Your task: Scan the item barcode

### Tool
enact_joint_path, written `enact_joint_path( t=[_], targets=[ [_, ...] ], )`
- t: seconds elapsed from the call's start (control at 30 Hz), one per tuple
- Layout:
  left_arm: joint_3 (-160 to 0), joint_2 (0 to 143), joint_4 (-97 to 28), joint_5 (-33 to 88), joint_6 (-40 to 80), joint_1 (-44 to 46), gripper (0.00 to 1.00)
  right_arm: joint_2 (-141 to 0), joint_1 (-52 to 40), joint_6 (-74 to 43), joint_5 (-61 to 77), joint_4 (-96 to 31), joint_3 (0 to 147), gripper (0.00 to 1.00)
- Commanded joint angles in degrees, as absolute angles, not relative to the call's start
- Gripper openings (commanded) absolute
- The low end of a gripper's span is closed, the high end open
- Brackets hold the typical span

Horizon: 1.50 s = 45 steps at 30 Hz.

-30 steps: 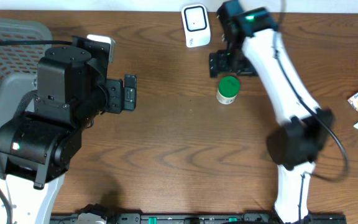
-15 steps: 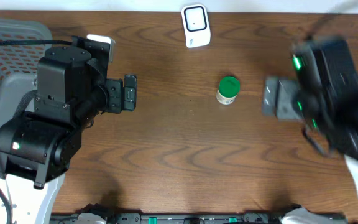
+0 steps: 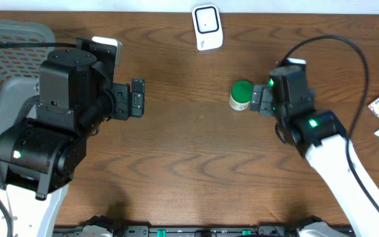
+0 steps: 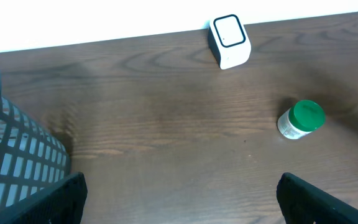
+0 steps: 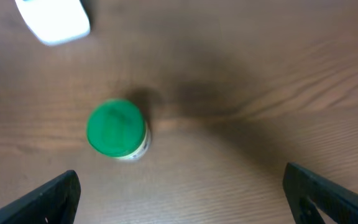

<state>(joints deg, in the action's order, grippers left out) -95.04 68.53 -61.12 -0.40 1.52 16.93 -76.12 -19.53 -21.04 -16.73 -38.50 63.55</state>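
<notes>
- Small white bottle with a round green cap: seems to stand upright, cap up, on the brown wooden table, right of centre and nearer the far edge than the near one. No barcode is visible in any view.
- White box-shaped scanner sits at the middle of the far edge, well apart from the bottle.
- Right gripper: jaws spread wide, holding nothing, well above the table, on the bottle's right-edge side.
- Left gripper: jaws wide, empty, toward the left edge, well apart from the bottle.
- Risk: one finger meets the bottle before the other. A light, narrow bottle would likely tip and roll off.
- Risk: the pads close on the smooth round body off-centre, and the bottle twists or squirts out.
- Risk: the fingers cover the label, or the code ends up facing away from the scanner window, giving no read.
- Risk: a grip on the cap alone may slip during the carry.
</notes>
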Motion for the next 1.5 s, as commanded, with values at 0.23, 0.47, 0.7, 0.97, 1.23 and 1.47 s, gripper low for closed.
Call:
enact_joint_path(
  t=[0.23, 0.47, 0.7, 0.97, 1.23, 1.47],
  targets=[
    [-94.8, 68.5, -61.1, -1.1, 1.8, 16.7, 0.98, -96.9, -16.1, -20.5, 0.9, -48.2, 80.0, 0.99],
    [-94.8, 68.5, -61.1, -1.1, 1.8, 16.7, 0.98, -105.9, -17.1, -19.5, 3.0, -55.3, 92.2, 0.99],
    [-94.8, 68.5, -61.1, -1.1, 1.8, 16.7, 0.98, -114.5, -16.9, -18.5, 3.3, -57.8, 97.7, 0.99],
    [-94.8, 68.5, -61.1, -1.1, 1.8, 16.7, 0.98, -118.3, -16.9, -18.7, 1.9, -57.9, 97.7, 0.99],
    [-94.8, 68.5, -61.1, -1.1, 1.8, 16.7, 0.98, -123.2, -16.7, -19.5, 2.7, -58.1, 97.7, 0.99],
    [-94.8, 68.5, -61.1, -1.1, 1.8, 16.7, 0.98, -124.1, -16.4, -20.8, 3.4, -57.4, 97.7, 0.99]
  ],
)
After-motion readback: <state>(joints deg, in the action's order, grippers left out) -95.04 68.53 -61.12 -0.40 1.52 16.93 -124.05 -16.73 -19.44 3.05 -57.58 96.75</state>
